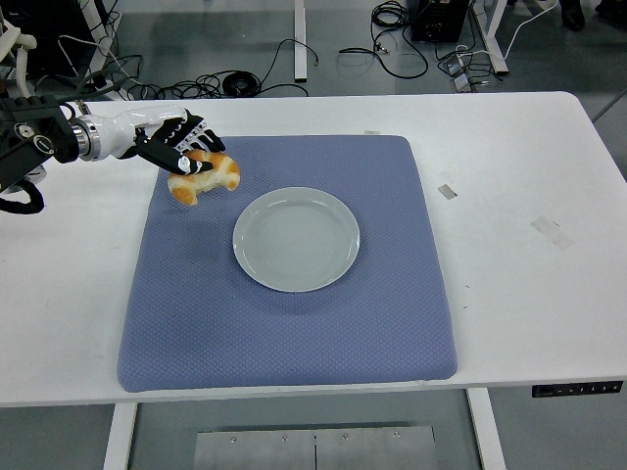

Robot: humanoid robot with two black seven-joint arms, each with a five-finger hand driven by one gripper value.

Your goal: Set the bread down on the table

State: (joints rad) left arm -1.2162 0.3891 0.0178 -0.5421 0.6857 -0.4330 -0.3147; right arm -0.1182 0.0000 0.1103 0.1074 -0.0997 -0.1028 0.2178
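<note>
A golden-brown piece of bread [203, 176] is held in my left hand [181, 149], whose black fingers curl over its top. It hangs just over the far left corner of the blue mat [294, 323], left of the plate. The pale round plate [296, 238] lies bare in the middle of the mat. My left arm reaches in from the left edge, white at the wrist and black further back. The right arm is out of view.
The white table [529, 245] extends well right of the mat, with small tape marks [551, 231] on it. A narrower white strip of table lies left of the mat. Cables lie on the floor beyond the far edge.
</note>
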